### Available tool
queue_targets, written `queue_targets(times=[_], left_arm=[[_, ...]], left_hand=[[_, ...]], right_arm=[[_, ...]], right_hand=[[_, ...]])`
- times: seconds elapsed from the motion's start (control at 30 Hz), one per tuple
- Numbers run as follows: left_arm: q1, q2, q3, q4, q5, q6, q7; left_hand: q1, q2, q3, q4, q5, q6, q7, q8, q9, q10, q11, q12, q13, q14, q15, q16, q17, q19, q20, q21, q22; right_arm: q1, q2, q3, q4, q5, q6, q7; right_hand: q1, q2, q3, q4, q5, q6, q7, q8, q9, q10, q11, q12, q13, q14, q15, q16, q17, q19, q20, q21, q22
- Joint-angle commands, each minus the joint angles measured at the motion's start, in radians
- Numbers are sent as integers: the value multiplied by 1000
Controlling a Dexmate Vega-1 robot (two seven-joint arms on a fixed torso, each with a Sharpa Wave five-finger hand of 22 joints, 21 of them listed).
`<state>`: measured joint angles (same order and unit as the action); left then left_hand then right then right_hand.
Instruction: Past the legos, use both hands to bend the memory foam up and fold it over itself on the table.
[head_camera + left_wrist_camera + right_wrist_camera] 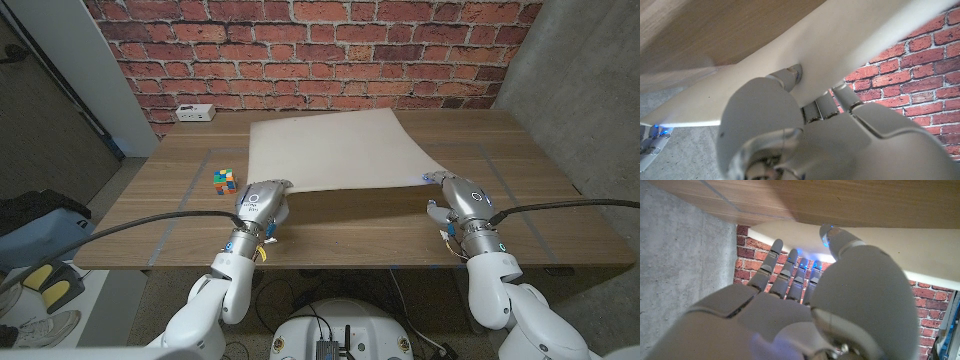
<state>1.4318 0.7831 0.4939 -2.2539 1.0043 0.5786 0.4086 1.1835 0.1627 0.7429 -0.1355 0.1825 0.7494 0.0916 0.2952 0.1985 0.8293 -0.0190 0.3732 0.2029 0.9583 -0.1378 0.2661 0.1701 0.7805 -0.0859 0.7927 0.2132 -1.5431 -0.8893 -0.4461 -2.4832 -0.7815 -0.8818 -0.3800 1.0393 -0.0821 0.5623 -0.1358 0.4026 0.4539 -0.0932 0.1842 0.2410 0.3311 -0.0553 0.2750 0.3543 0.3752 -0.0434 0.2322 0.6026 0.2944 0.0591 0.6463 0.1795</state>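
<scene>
Both my hands are at the near edge of the memory foam (335,150). My left hand (262,203) pinches its near left corner, thumb on one face and fingers on the other. My right hand (463,197) sits at the near right corner, fingers spread; can't tell if it's actually gripping. The foam's a thin, pale cream sheet with its near edge up off the tabletop (360,228), reaching toward the brick wall (320,50). Little colour cube (224,180) just left of it.

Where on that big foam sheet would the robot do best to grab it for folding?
Probably the near edge of the foam sheet, one corner per hand, coming from the robot's side. The sheet is thin, wide and floppy, so both corners need lifting together. The left hand and right hand are already at those corners, fingers at the raised edge.
</scene>
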Motion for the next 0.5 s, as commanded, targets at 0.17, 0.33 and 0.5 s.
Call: queue_targets(times=[0.17,0.33,0.5], left_arm=[[-29,109,-37,-29,-154,-126,-70],[-47,160,-47,-52,-181,-149,-155],[-72,184,-40,-72,-183,-137,-242]], left_hand=[[1,9,9,-8,5,13,5,-9,1,11,-2,-7,2,8,-12,-9,2,1,-10,10,3],[-6,10,11,-7,4,23,-7,-11,1,11,-8,-13,3,4,-16,-17,3,-7,-10,16,3],[-13,9,12,-7,3,33,-11,-12,1,24,-7,-12,3,8,-18,-19,3,-9,-11,22,3]], right_arm=[[151,108,-218,173,-353,-115,-60],[166,143,-215,222,-380,-83,-114],[179,153,-219,235,-427,-77,-87]], right_hand=[[-60,-23,-79,4,-103,-84,-53,2,-14,-36,-54,-40,-12,-42,-148,-2,-7,14,-43,-2,5],[-45,-22,-85,-6,-111,-80,-58,7,-17,-41,-65,-45,-15,-63,-148,-10,-13,12,-52,-3,5],[-34,-17,-100,-11,-124,-91,-74,8,-20,-68,-91,-61,-20,-97,-153,-22,-24,0,-63,-10,4]])
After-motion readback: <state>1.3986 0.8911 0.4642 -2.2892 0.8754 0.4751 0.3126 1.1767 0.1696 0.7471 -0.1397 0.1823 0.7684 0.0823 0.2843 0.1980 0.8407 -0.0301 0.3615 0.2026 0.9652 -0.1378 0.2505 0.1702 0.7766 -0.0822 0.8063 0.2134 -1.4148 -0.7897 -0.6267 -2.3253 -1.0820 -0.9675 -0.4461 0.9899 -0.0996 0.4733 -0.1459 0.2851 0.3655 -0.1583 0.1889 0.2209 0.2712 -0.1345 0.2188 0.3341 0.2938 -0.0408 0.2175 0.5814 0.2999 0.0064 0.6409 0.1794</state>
